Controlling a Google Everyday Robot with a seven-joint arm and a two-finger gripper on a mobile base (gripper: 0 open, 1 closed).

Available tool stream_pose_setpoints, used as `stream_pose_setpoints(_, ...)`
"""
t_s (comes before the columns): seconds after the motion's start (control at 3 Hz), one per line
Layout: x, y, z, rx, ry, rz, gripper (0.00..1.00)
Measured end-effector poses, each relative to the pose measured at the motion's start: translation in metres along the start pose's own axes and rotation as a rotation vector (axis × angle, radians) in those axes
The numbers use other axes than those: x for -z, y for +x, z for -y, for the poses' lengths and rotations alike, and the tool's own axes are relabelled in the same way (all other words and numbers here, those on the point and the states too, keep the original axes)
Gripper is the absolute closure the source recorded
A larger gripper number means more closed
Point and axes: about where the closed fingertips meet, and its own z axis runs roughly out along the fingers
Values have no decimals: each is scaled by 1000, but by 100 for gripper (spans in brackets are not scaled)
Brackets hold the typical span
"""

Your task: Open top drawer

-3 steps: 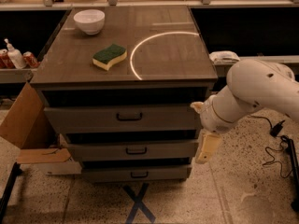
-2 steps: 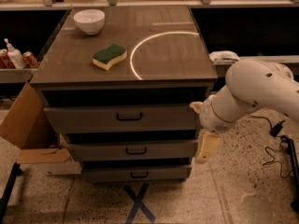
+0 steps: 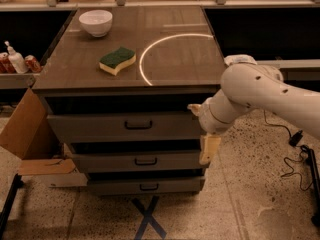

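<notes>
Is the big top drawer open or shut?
Shut, it seems: the top drawer front sits under the tabletop edge, not poking out. The gripper hangs off to its side, away from the handle.

Smooth white rounded arm (image 3: 260,89) with small dark holes; cream end effector (image 3: 209,151) beside the cabinet's (image 3: 175,69) front corner.

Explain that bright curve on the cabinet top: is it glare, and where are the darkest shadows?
Camera view: the bright arc beside the sponge looks like a lamp's reflection on the glossy cabinet top; deep shadow fills the gap above the top drawer; the hand hangs lit at the drawers' right edge.
</notes>
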Motion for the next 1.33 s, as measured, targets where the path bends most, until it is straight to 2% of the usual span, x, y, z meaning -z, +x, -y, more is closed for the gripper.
stream_pose_setpoints(0.33, -17, -2, 17, 52, 1, 11, 0)
stream_pose_setpoints(0.67, -37, -1, 30, 77, -16, 25, 0)
stream_pose_setpoints(1.0, -57, -1, 41, 89, -45, 41, 13)
stream_pose_setpoints(1.33, -55, -4, 39, 104, -43, 47, 29)
